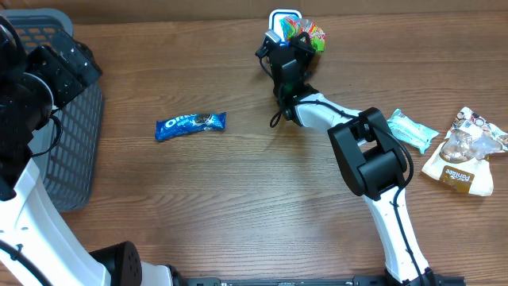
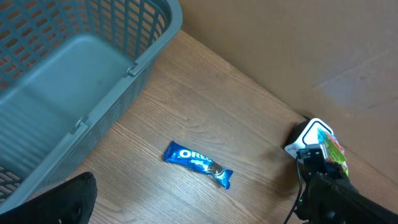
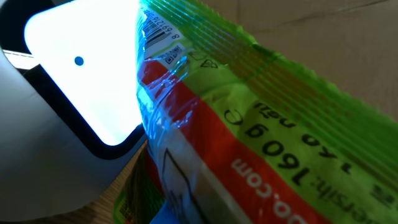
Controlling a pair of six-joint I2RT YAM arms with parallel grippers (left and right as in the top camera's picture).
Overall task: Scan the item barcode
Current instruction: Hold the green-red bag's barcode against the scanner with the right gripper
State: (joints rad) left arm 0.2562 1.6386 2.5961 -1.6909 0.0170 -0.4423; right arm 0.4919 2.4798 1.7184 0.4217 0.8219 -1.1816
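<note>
A green and red snack bag [image 1: 311,33] hangs at the back of the table, with my right gripper [image 1: 287,48] shut on it. The bag [image 3: 267,124] fills the right wrist view and hides the fingers. Its barcode [image 3: 158,34] lies at the edge of the scanner's glowing white window [image 3: 87,81]. The white scanner [image 1: 284,17] stands just left of the bag, and the left wrist view shows scanner [image 2: 311,134] and bag [image 2: 334,152] together. My left gripper [image 1: 67,59] is open at the far left, over the basket, with nothing in it; both fingers show.
A blue Oreo pack [image 1: 190,124] lies left of the middle of the table. A grey basket [image 1: 75,135] stands at the left edge. A mint packet [image 1: 413,129] and a white-and-brown cookie bag [image 1: 464,151] lie at the right.
</note>
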